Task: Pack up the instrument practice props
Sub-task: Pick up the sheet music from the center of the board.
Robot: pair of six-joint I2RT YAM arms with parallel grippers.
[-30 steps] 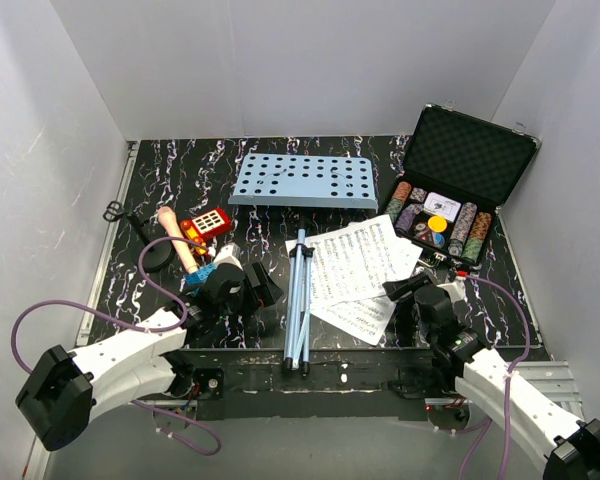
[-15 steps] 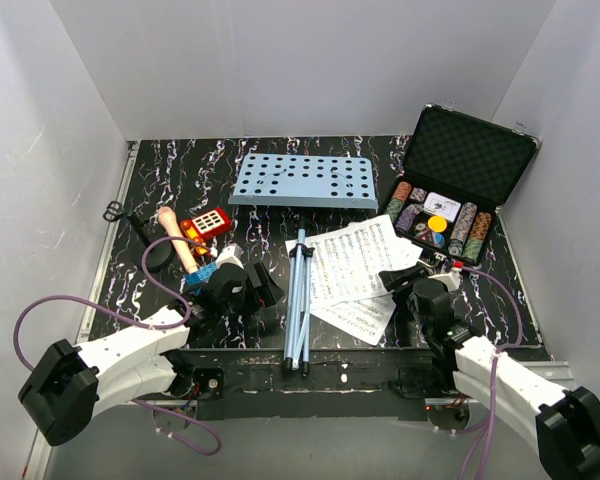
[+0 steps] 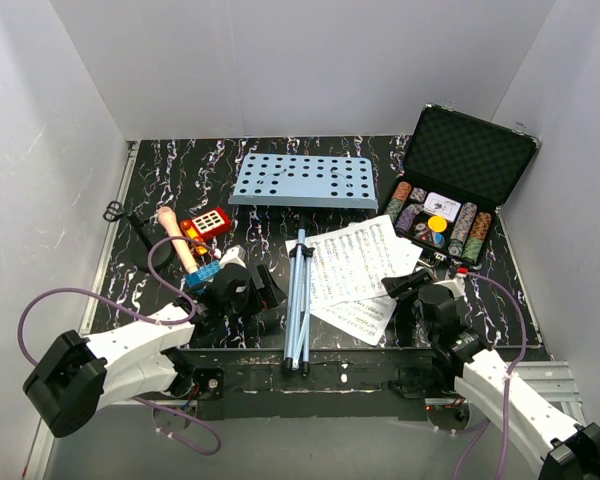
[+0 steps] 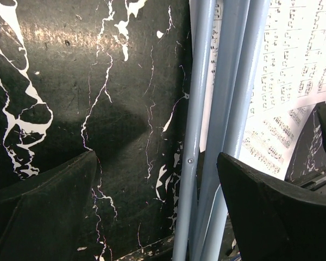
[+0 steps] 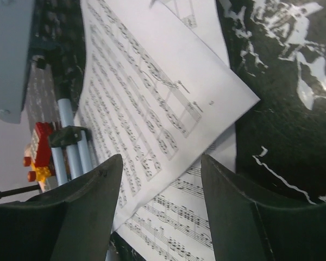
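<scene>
Lying open at the far right, the case (image 3: 472, 150) holds rows of chips (image 3: 435, 222); the stand (image 3: 302, 181), legs (image 3: 298, 300), pages (image 3: 355, 262) and microphone (image 3: 168, 228) lie outside it on the table (image 3: 180, 170). The left gripper (image 4: 157, 201) gapes wide and empty over bare tabletop beside the legs, while the right gripper (image 5: 160, 212) is spread, empty, above the pages.

Between the spread jaws of your left gripper (image 4: 156, 157) bare marble tabletop (image 4: 70, 81), folded tripod legs (image 4: 223, 109) just beside its right finger, sheet-music pages (image 5: 146, 98) under your right gripper (image 5: 160, 163), open poker-chip case (image 3: 470, 155) blocking far right.
</scene>
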